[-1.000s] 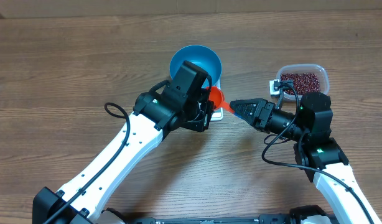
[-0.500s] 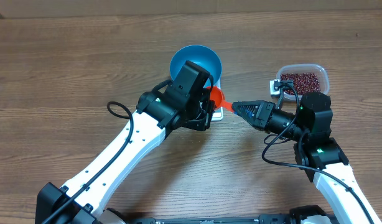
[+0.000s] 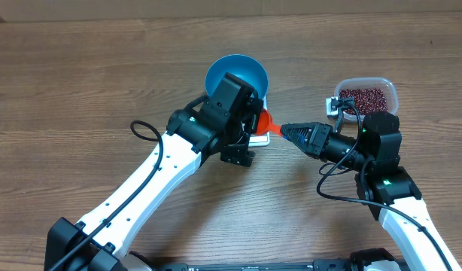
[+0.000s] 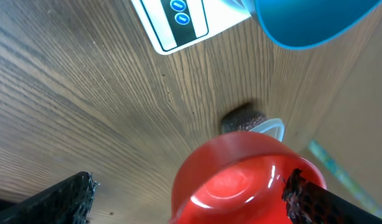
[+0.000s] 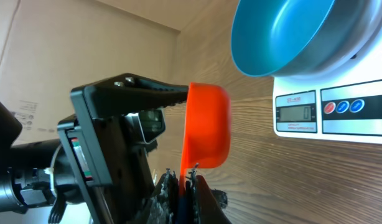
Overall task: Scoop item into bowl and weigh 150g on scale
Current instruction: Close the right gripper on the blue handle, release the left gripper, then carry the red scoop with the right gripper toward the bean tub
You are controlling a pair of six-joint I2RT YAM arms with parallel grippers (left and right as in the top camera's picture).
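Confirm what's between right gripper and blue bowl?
The red scoop, clamped in the right gripper, sits beside the bowl; clearest in the overhead view.

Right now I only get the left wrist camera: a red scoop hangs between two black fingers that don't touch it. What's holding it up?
Observer: The right arm's fingers pinch the red scoop by its handle; the right wrist camera shows it.
Operator: What does the scale say? I only see its buttons.
Observer: The display on the scale reads zero.
Operator: Any beans in the bowl?
Observer: None in the part of the blue bowl whose inside shows on the right wrist camera.
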